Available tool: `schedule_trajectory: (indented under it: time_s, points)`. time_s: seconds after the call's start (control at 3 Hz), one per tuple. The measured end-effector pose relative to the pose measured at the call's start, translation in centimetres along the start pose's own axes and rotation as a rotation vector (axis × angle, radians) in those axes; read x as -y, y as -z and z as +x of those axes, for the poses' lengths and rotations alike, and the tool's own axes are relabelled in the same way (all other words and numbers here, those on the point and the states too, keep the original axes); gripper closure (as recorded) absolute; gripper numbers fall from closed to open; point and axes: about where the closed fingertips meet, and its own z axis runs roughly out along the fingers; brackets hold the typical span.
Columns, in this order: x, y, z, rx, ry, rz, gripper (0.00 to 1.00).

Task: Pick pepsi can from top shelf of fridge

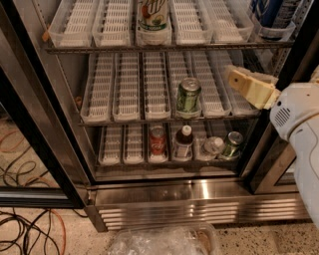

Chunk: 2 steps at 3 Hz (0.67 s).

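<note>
Pepsi can [265, 10] at far right of top shelf [164, 48], top cropped; likely thin-walled, slick, dents easily, so grip mid-body across the round; tool [246, 84] hovers below by middle rack [124, 121], opening cannot be told.

We seem to be in a robot test space rather than a shop: a stainless display fridge [199, 196] with thinly stocked wire racks [124, 121], loose cables [30, 234] across a speckled floor [75, 244], and the gripper [239, 79] at the right, before the fridge's shelves
</note>
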Motion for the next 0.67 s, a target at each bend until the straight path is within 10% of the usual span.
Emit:
schedule_trajectory:
  time_s: [0.67]
  points:
    - [-1.3,-1.4,-1.3,0.077,0.071,0.009,0.0]
